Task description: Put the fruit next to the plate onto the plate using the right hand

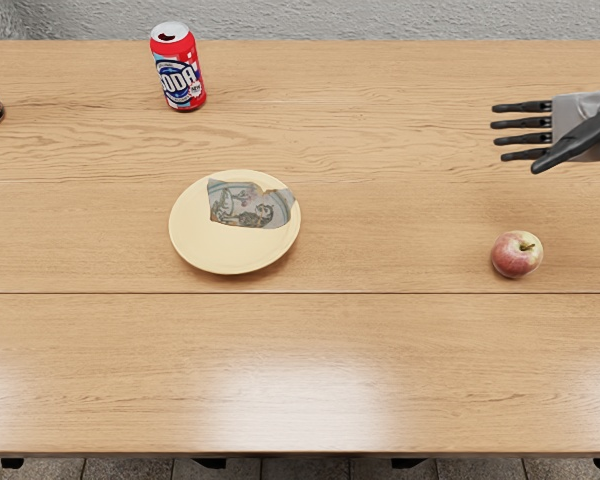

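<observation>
Apple clear of plate, right hand apart

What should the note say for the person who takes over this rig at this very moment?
Right hand: open, fingers stretched out, holding nothing, at the right edge of the view, farther back than the apple.
Left hand: not in view.
Apple: on the table, well to the right of the plate, not touching it.
Plate: mid-table, with no fruit on it.
Soda can: at the far side, not part of the job.
Done: nothing yet.
Left: grasp the apple with the right hand, carry it left, and set it on the plate.
</observation>
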